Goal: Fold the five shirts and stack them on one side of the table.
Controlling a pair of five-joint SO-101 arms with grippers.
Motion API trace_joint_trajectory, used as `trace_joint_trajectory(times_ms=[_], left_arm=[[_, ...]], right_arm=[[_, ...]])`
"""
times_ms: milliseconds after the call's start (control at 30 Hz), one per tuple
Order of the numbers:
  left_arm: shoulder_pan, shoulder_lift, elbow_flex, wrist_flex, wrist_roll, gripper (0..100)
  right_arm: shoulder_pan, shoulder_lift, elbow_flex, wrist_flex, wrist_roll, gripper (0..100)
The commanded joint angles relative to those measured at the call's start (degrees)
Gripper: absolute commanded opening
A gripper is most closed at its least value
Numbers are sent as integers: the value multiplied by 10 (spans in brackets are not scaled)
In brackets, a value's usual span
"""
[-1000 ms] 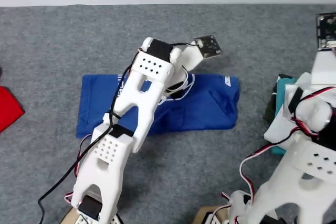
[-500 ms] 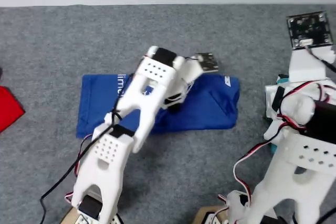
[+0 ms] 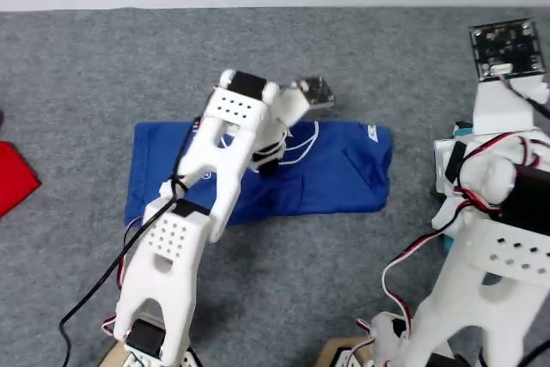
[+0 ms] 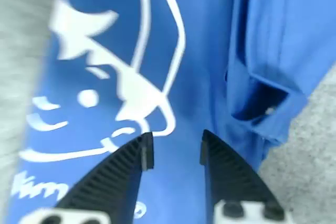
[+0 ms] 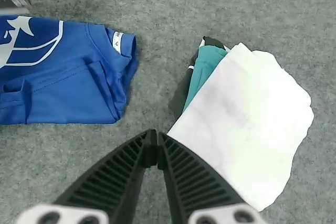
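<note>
My left gripper (image 4: pixel 173 148) hangs low, jaws parted, right over the folded blue shirt (image 3: pixel 344 178), its white print facing up. My right gripper (image 5: pixel 157 150) is closed on nothing; the white shirt (image 5: pixel 247 124) lies just ahead, atop a teal shirt (image 5: pixel 202 69).

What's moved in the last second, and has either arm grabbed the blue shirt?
The left gripper slid a little to the left over the blue shirt, jaws open, gripping nothing. The right arm shifted its wrist inward early on, then held still; the right gripper is shut and empty beside the folded white shirt. The blue shirt and the red shirt stayed put.
</note>
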Motion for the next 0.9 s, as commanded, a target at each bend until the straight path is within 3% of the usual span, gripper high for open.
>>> trace_joint_trajectory(times_ms=[0,267,500,867], left_arm=[[32,-104,15,18,-4,151],[105,-118,119,-15,-4,151],[31,-31,121,-81,-8,151],[4,25,104,-47,-32,151]], right_arm=[[-6,-6,-3,14,-6,9],[-6,-6,-2,13,-6,9],[-6,-6,2,14,-6,9],[-6,-6,28,2,-7,9]])
